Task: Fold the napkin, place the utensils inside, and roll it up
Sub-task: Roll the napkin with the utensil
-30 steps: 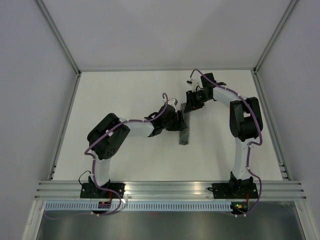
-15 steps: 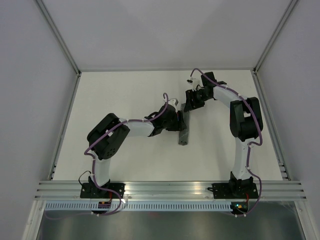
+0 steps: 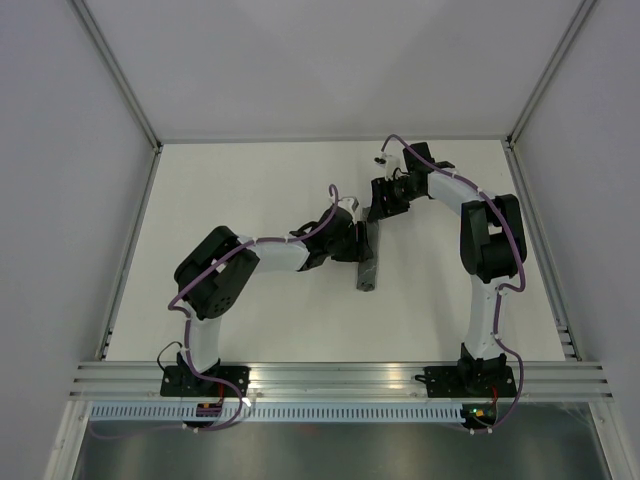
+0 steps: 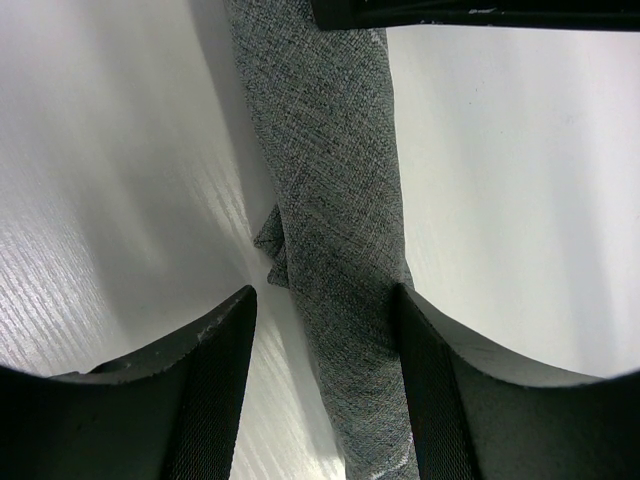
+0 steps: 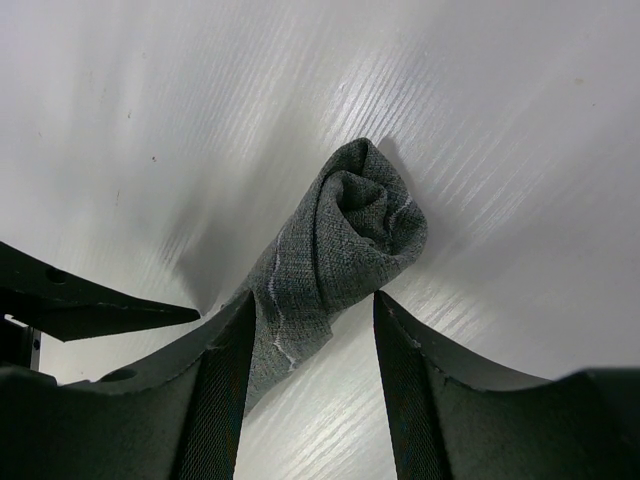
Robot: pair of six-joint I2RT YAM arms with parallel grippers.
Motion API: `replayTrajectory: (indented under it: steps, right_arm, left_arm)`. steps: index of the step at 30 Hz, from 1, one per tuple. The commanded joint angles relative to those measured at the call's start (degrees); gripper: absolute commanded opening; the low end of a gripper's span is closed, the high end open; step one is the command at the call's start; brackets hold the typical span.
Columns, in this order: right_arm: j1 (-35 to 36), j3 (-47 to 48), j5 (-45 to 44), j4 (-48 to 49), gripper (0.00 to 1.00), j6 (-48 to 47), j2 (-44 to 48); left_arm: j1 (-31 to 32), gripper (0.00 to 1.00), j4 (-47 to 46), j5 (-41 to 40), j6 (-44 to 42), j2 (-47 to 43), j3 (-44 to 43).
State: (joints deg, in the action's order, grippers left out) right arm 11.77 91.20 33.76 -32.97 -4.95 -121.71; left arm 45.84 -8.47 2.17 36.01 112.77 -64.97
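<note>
From above, the napkin [image 3: 368, 270] lies as a slim roll on the tabletop [image 3: 250, 190], its long axis running near to far. The left end effector [image 3: 357, 243] sits at the roll's middle and the right end effector [image 3: 380, 204] at its far end.

In the left wrist view, the fingers [image 4: 215, 400] stand apart astride the grey roll, one close against the cloth, and a loose corner pokes out.

In the right wrist view, the fingers [image 5: 410, 400] stand apart around the spiral end, not clamped. Any utensils inside are hidden.
</note>
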Motion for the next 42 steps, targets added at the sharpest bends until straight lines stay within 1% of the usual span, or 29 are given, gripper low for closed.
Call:
replayTrajectory:
  steps: [1,15,16,17,35,42]
  right_arm:
    - [-0.26,2.41,1.05,-0.08,0.57,0.20,2.79]
    - [-0.08,3.20,0.87,-0.34,0.57,0.38,2.27]
    - [-0.08,3.20,0.87,-0.25,0.57,0.38,2.18]
    - [-0.08,3.20,0.78,-0.34,0.57,0.38,2.18]
    - [0.01,5.39,0.87,-1.39,0.57,0.20,2.27]
    - [-0.08,10.22,1.14,-2.97,0.60,1.17,3.76]
  left_arm:
    - [0.30,0.63,4.69,1.34,-4.28,0.96,-1.39]
    - [0.30,0.65,3.99,2.31,-6.13,0.78,-3.23]
    - [0.30,0.73,3.73,2.22,-6.21,0.70,-3.23]
    - [0.30,0.73,3.64,2.31,-6.30,0.70,-3.32]
    - [0.03,0.74,3.55,3.10,-7.53,-0.09,-5.96]
    - [-1.46,0.74,4.60,3.88,-8.94,-3.77,-5.78]
